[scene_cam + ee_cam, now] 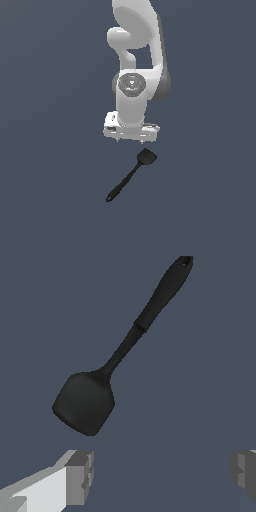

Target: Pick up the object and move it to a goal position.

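A small black spatula (131, 175) lies flat on the dark grey floor, its squarish blade (147, 157) toward the arm and its thin handle running away toward the exterior view's lower left. In the wrist view the spatula (85, 402) lies beyond the fingertips, apart from them. My gripper (131, 140) hangs from the white arm just above and behind the blade. It is open and empty: in the wrist view the gripper (160, 473) shows two grey fingertips (80, 476) wide apart with nothing between them.
The white arm (137, 65) rises behind the gripper in the exterior view. Plain dark grey floor (50, 200) surrounds the spatula on all sides. No goal marker shows.
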Motion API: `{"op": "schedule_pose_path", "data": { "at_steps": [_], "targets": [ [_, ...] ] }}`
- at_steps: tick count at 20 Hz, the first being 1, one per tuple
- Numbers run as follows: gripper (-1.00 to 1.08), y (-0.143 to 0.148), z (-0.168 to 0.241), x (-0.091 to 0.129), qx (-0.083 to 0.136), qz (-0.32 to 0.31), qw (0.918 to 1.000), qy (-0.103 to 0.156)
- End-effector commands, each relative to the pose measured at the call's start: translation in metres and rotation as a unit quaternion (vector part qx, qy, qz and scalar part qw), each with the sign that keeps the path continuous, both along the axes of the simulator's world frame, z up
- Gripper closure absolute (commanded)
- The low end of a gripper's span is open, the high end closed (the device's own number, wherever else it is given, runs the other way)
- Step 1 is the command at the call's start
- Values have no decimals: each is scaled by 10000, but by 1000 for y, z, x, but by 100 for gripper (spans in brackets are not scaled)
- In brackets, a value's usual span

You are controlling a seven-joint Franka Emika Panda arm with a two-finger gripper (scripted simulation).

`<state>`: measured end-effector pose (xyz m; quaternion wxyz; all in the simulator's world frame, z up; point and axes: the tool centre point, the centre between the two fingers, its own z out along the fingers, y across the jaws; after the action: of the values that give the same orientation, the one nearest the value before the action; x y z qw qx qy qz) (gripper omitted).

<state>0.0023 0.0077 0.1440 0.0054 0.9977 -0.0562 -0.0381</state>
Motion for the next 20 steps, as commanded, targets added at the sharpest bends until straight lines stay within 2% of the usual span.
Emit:
{"op": "schedule_pose_path", "data": {
  "at_steps": [1,8,14,20],
  "targets": [
    [-92,1,-5,9,-7,-218,9998,-28],
    [-92,5,-26,41,-34,-1065,9942,-140],
    [-92,10,-47,68,-57,-1838,9826,-245],
    [-92,14,-64,86,-69,-2389,9705,-322]
  ]
}}
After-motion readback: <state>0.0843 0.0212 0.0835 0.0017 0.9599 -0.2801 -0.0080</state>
